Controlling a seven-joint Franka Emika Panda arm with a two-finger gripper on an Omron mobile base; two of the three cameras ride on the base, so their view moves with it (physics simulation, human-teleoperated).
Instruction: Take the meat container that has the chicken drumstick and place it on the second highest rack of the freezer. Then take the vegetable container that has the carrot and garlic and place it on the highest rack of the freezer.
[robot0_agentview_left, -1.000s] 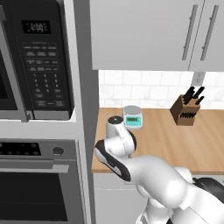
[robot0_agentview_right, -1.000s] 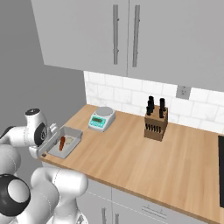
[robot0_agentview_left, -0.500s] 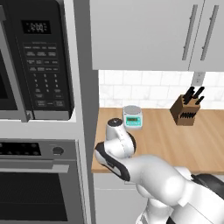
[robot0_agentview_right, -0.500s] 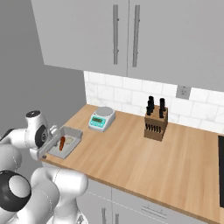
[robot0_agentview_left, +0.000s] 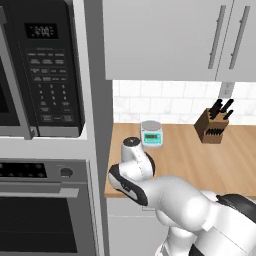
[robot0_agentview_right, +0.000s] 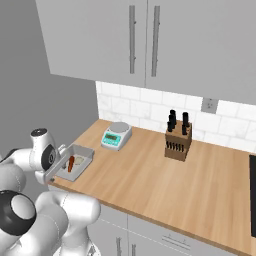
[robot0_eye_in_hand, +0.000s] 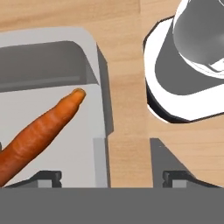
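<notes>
We have the gripper (robot0_eye_in_hand: 107, 177) low over the vegetable container (robot0_eye_in_hand: 52, 57), fingers spread wide, one tip inside the tray and the other outside on the wooden counter (robot0_eye_in_hand: 127, 109), so its side wall (robot0_eye_in_hand: 101, 127) runs up between them. The carrot (robot0_eye_in_hand: 37, 131) lies just to the inside of that wall, tip pointing away from us; the garlic we cannot make out from the hand. From the right base camera the container (robot0_agentview_right: 85, 152) sits at the counter's near corner, the kitchen scale (robot0_agentview_right: 117, 135) beyond it. We judge the tray stiff, light, smooth-sided; loose contents will slide if tilted. Best hold: pinch this straddled wall, keep level.
</notes>
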